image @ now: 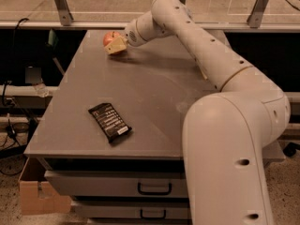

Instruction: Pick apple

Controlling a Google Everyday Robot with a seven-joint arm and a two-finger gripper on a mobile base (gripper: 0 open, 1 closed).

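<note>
The apple [109, 36], small, red with yellowish patches, is at the far left end of the grey table [154, 88], near its back edge. My gripper [113, 42] reaches there from the right on the long white arm. Its pale yellow fingers [117, 46] close around the apple's lower right side. The apple seems to sit on the tabletop, not yet in the grip. The far finger is hidden behind the apple.
A black snack packet [110, 122] lies near the table's front left. The robot's white base [229, 163] stands at the front right corner. Drawers [154, 189] sit under the table, with a cardboard box [40, 198] on the floor at left. Metal posts [61, 6] stand behind.
</note>
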